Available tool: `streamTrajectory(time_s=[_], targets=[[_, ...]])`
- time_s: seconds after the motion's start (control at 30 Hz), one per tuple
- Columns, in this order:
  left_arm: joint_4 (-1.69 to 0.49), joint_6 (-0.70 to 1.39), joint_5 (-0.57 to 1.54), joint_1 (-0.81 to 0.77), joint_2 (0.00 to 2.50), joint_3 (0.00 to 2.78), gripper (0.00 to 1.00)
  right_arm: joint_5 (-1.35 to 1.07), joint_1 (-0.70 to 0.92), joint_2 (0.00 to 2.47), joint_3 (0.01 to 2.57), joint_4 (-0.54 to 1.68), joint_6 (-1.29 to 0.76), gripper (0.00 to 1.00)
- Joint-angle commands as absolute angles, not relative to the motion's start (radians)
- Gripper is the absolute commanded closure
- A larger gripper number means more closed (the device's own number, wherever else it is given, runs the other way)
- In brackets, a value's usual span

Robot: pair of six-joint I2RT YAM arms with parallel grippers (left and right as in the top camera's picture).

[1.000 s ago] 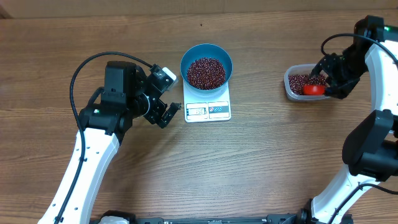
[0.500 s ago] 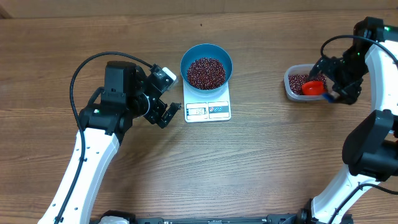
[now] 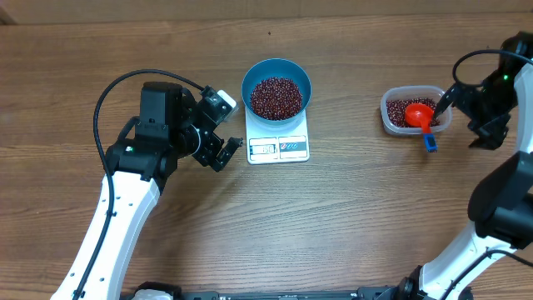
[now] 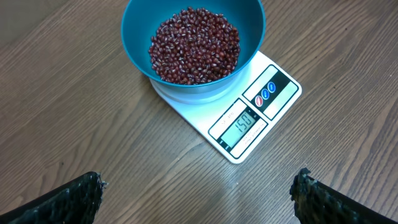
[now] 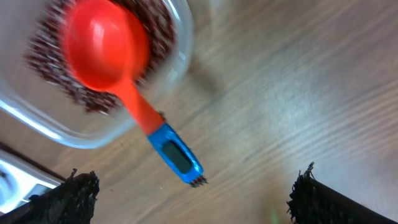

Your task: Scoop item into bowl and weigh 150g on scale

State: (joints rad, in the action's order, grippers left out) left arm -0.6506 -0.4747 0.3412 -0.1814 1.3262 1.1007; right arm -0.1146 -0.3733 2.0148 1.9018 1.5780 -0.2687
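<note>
The blue bowl (image 3: 247,87) (image 4: 133,38) stands on the white scale (image 3: 291,148) (image 4: 281,92), filled with dark red beans (image 3: 276,97) (image 4: 194,45). The scale's display (image 4: 244,124) reads 150. My left gripper (image 3: 222,151) (image 4: 199,186) hangs open just left of the scale, nothing between its fingers. At the right, a red scoop (image 3: 425,113) (image 5: 106,46) with a blue handle (image 5: 175,154) lies in the clear tub (image 3: 387,117) (image 5: 62,134) of beans, handle sticking out over the rim. My right gripper (image 3: 485,127) (image 5: 196,186) is open, to the right of the tub, apart from the handle.
Bare wooden table surrounds the scale and the tub. The left arm's black cable (image 3: 108,96) loops over the table at the left. The right arm's base stands at the lower right edge (image 3: 500,208).
My right gripper opened and let go of the scoop, then drew away to the right. The scoop now rests in the tub. The left arm has not moved.
</note>
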Motion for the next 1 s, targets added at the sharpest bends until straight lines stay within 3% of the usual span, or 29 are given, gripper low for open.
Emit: streamTrajectory(time_s=[0.0,0.57,0.97], targets=[[-0.65,-0.487,0.359,-0.178,1.331,1.123,0.01,-0.106,-0.374,1.877,2.014,1.567,-0.292,0.0],[-0.65,-0.486,0.359,-0.178,1.331,1.123,0.0,-0.143,-0.373,1.567,2.121,1.694,-0.419,0.0],[-0.65,-0.487,0.359,-0.178,1.331,1.123,0.0,-0.152,-0.373,1.523,2.121,1.642,-0.419,0.0]])
